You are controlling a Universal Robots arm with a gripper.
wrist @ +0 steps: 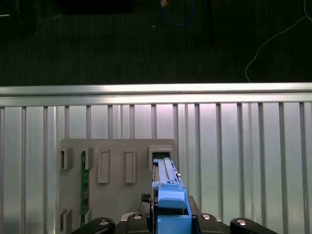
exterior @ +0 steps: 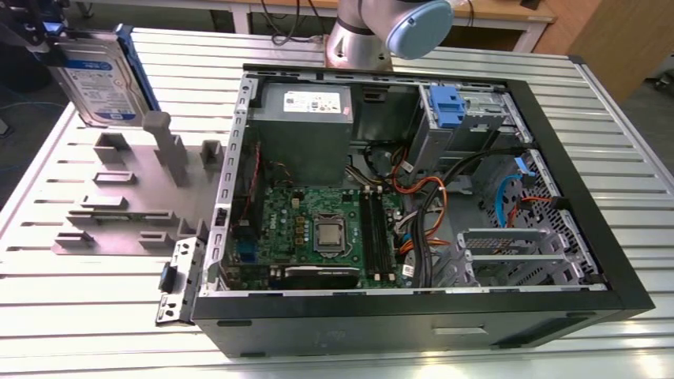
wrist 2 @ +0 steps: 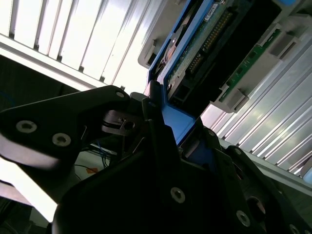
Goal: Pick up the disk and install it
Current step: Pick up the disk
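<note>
The pick-up looks done to me: my tool (wrist: 170, 219) is clamped tight on the disk (exterior: 100, 79). The disk stands upright just above the rack (exterior: 121, 197), at ten o'clock from the case (exterior: 421, 316). Installing is not yet done. There's open table (exterior: 95, 316) around the rack, but the case's raised rim and the cables (exterior: 421, 197) inside leave tight room.

My pincer (exterior: 43, 35) grips the disk (exterior: 103, 75) upright above the grey fixture (exterior: 118, 212), beside the open computer case (exterior: 421, 322) on the bench (exterior: 74, 316).
</note>
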